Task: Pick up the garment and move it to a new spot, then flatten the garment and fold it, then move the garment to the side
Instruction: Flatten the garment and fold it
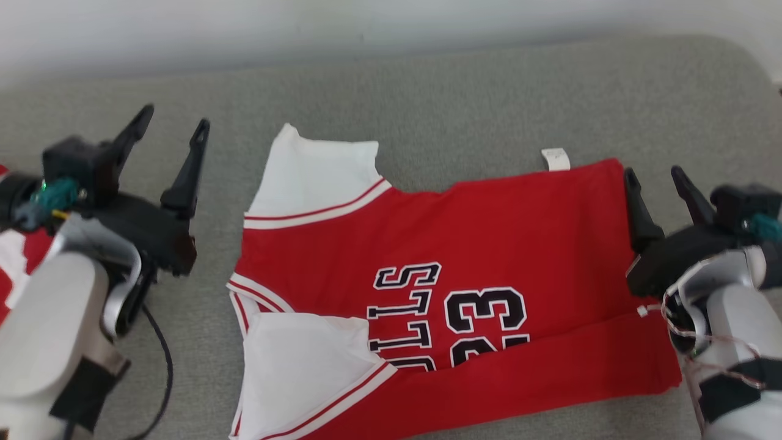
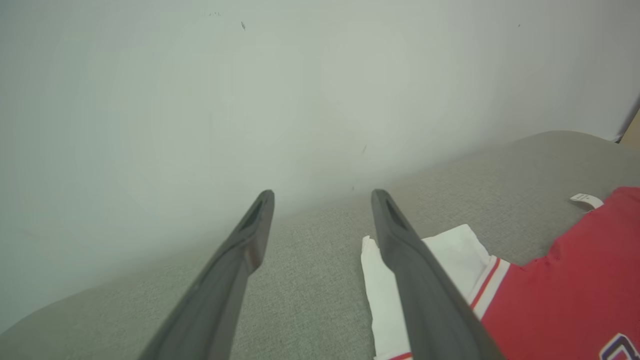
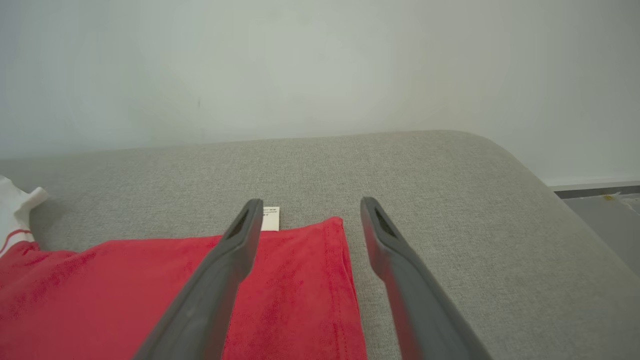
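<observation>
Our left gripper [image 1: 175, 119] stands with its two dark fingers spread wide and nothing between them, just beside the sleeve end of the garment [image 1: 464, 244]. Our right gripper [image 1: 654, 173] is just as wide and empty, with its fingertips near the hem at the opposite end. We judge that the two are posted at the ends so each can take a corner of the far long edge and bring it toward us. The near edge already lies turned over in a red band that hides the bottom of the black lettering. The jersey lies mostly flat and sideways to us in the middle of the grey upholstered cushion [image 1: 464, 98], with its white sleeves toward our left. A small white care label [image 1: 555, 159] pokes out past its far edge near the right end. The cushion is woven and soft-looking, rounded at its far right corner, and meets a plain pale wall [image 1: 305, 24]. At the left margin, beside our forearm, a bit of another red-and-white cloth [image 1: 12, 263] shows. Past the cushion's right end, the right wrist view catches a strip of floor [image 3: 600, 210].
</observation>
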### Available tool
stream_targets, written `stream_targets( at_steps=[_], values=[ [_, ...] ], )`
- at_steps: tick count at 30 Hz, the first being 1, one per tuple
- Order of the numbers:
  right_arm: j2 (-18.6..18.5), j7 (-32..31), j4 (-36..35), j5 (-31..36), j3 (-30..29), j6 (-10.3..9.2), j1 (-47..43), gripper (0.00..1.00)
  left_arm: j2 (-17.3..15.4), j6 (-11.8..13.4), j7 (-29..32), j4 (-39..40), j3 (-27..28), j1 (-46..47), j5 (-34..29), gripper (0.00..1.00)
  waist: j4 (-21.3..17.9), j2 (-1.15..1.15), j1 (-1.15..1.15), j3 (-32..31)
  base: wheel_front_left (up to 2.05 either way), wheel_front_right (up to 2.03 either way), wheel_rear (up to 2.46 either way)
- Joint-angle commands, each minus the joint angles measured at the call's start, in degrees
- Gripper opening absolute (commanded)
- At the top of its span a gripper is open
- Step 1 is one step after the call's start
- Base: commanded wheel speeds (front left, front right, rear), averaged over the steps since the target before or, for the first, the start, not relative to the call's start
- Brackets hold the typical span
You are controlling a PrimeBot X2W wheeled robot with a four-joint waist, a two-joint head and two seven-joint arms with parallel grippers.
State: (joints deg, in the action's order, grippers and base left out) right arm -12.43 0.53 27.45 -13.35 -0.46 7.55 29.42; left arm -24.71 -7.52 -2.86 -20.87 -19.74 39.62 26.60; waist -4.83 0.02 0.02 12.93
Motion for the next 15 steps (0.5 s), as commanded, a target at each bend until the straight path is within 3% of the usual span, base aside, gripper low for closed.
stream_targets(
  at_steps=[1, 15],
  values=[
    [-0.3, -0.6, 2.2, 0.2, 0.6, -0.13, 2.9, 1.0, -1.1, 0.1, 0.8, -1.7, -2.1, 3.3, 0.9, 1.0, -2.1, -0.02, -0.02, 6.7, 0.0, 0.0, 0.0],
    [1.2, -3.7, 20.6, 2.0, 5.4, -0.13, 21.2, 1.0, -7.0, 0.1, 4.9, -12.7, -23.8, 20.8, 15.2, 1.0, -5.6, -0.02, -0.02, 12.5, 0.0, 0.0, 0.0]
  ],
)
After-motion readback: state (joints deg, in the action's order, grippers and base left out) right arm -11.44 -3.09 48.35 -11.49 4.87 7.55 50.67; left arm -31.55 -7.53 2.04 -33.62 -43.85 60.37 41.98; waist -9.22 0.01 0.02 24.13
